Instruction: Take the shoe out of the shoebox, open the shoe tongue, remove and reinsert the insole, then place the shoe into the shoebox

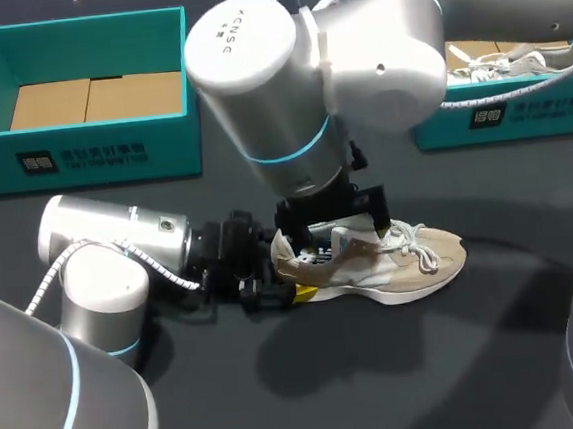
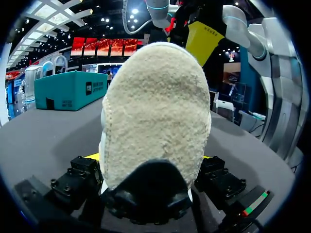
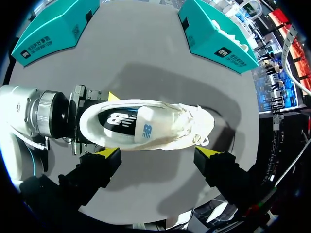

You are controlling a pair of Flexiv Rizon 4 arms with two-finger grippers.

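Note:
A beige sneaker [image 1: 391, 261] stands on the dark table with its toe to the right. My left gripper [image 1: 273, 288] lies low at the heel, open, and the fuzzy heel [image 2: 155, 111] sits between its fingers and fills the left wrist view. My right gripper [image 1: 333, 232] hangs just over the shoe's opening, open and empty. From it I look down into the shoe [image 3: 165, 126], where a dark insole [image 3: 116, 121] shows. An empty teal shoebox [image 1: 90, 151] stands at the back left.
A second teal box [image 1: 519, 119] at the back right holds a white shoe [image 1: 514, 59]. My right arm's big elbow [image 1: 283, 64] hangs over the table's middle back. Bare table lies in front of the sneaker.

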